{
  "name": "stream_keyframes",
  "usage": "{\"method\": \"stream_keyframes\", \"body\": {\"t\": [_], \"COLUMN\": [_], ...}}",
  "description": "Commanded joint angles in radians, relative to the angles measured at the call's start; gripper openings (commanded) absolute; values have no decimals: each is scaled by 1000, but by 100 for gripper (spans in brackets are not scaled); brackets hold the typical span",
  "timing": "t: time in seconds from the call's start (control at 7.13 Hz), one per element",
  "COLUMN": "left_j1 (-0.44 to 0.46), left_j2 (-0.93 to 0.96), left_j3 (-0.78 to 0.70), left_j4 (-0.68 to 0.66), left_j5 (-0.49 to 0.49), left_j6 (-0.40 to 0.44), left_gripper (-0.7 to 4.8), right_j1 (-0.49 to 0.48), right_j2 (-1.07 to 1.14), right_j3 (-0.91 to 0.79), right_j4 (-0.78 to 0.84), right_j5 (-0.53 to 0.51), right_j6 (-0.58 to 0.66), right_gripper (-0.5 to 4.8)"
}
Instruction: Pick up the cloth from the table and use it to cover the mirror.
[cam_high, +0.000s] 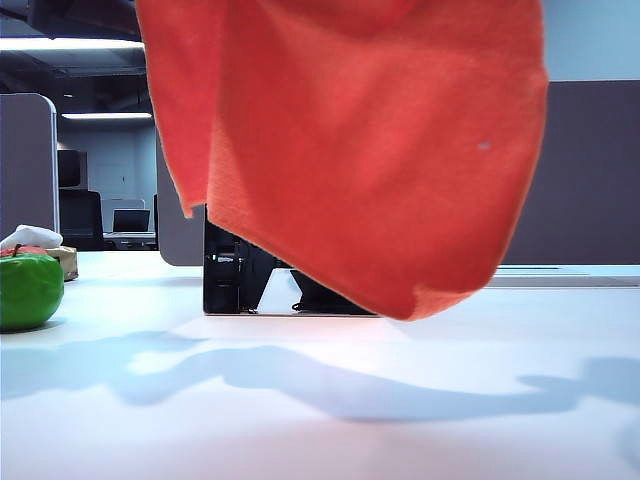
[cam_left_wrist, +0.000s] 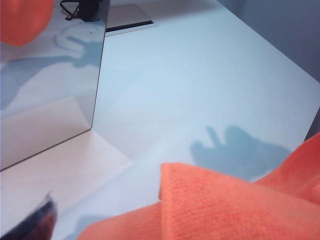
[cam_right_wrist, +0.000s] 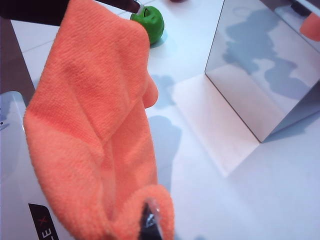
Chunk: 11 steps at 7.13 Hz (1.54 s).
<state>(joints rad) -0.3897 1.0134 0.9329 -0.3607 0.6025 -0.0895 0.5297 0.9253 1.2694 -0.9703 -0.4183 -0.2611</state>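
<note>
The orange cloth (cam_high: 360, 130) hangs spread in the air above the white table (cam_high: 400, 400), and covers most of the mirror (cam_high: 235, 275) from the exterior view; only the mirror's dark lower part shows. Both grippers are above that view's top edge. My right gripper (cam_right_wrist: 150, 225) is shut on a bunched corner of the cloth (cam_right_wrist: 90, 125). One dark fingertip (cam_left_wrist: 32, 220) of my left gripper stands far to the side, so the jaws are open, with the cloth (cam_left_wrist: 225, 205) lying across the other side. The mirror (cam_left_wrist: 45, 90) stands close by, its face (cam_right_wrist: 260, 60) reflecting the table.
A green bell pepper sits at the table's left, with a small white rag (cam_high: 30, 237) behind it. Grey partition panels (cam_high: 25, 170) stand at the back. A white device with a dark label (cam_right_wrist: 15, 175) lies beside the right gripper.
</note>
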Motion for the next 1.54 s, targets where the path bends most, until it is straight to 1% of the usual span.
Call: {"method": "stream_keyframes", "body": {"t": [0.14,0.28,0.42,0.7,1.12,1.26,1.4,1.54], "left_j1": [0,0,-1,-1,0,-1,-1,-2], "left_j2": [-3,-3,-3,-3,-3,0,0,0], "left_j3": [3,3,3,3,3,3,3,3], "left_j4": [18,18,18,18,18,19,19,30], "left_j5": [188,260,273,297,299,350,385,437], "left_j6": [8,7,8,8,8,13,37,62], "left_gripper": [479,479,479,479,479,479,479,479], "right_j1": [1,1,1,0,0,1,1,1], "right_j2": [-27,-27,-27,-27,-27,-40,-42,-43], "right_j3": [4,4,4,4,4,4,4,4], "right_j4": [-47,-44,-43,-43,-42,76,135,330], "right_j5": [568,653,671,691,685,296,187,87], "right_j6": [34,61,63,69,70,1,3,55], "right_gripper": [-6,-6,-6,-6,-6,-6,-6,-6]}}
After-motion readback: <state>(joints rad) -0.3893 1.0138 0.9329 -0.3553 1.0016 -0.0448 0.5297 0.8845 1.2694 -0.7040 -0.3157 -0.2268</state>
